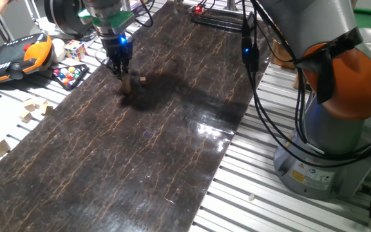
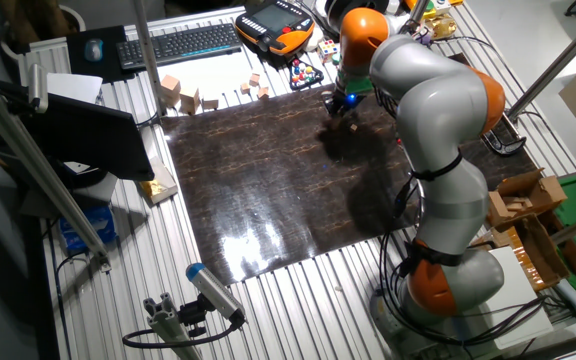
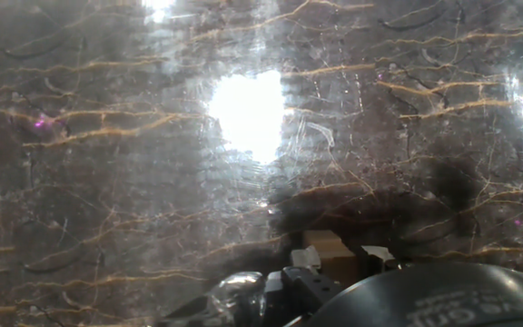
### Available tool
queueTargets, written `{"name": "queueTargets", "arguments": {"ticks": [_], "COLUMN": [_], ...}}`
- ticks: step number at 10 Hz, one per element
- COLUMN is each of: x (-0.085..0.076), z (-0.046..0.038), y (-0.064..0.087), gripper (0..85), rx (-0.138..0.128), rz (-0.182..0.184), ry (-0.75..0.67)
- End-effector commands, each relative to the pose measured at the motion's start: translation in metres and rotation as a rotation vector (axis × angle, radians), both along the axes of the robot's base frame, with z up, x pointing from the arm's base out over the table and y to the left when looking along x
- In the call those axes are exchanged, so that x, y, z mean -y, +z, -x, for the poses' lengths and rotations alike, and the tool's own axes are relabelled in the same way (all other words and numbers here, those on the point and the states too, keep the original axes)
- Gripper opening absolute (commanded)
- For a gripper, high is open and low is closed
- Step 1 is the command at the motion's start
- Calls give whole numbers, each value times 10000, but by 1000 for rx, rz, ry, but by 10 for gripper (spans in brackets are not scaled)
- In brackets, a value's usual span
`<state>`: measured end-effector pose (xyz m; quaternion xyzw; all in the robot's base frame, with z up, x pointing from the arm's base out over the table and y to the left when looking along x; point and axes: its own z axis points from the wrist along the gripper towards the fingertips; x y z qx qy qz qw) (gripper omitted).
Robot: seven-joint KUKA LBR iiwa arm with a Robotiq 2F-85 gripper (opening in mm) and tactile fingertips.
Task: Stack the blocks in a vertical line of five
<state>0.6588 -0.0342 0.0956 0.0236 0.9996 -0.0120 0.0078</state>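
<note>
Your hand (image 1: 122,72) sits low over the far left part of the dark marbled mat (image 1: 140,148), its fingers pointing straight down onto a short upright stack of blocks (image 1: 126,84). In this fixed view the stack reads as a thin tan column just below the fingertips, at about 5 o'clock from them; how many cubes it holds is too small to count. One loose block (image 1: 143,80) lies on the mat just beside the stack, at its 3 o'clock, apart from it.

Whether the hand is clamped on the top cube or let go, you cannot tell: the fingers hide the contact in both fixed views. In the hand view a tan block (image 3: 327,247) shows at the bottom edge, between two pale finger pads (image 3: 305,258), but the contact itself is out of sight.

From the other fixed view the hand (image 2: 349,106) is at the mat's far edge, near its middle, the arm (image 2: 438,110) arching over it.

Off the mat, at 10 o'clock from the hand, a multicoloured puzzle cube (image 1: 75,49) stands on the ribbed desk (image 1: 250,187), next to an orange-and-black pendant (image 1: 15,57). Larger pale wooden blocks (image 1: 34,111) lie along the mat's left side.
</note>
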Motion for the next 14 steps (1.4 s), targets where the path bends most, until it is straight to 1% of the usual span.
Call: {"name": "queueTargets", "arguments": {"ticks": [1,4,8,11,12,14], "x": [0,-16,-22,-1,18,105], "z": [5,37,104,213,238,290], "y": [5,73,177,264,267,235], "gripper": [330,337,323,317,317,317], "rx": [-1,-2,-5,-5,-4,0], "rz": [2,0,0,-9,-10,-22], "ry": [-6,-17,-21,-3,14,45]}}
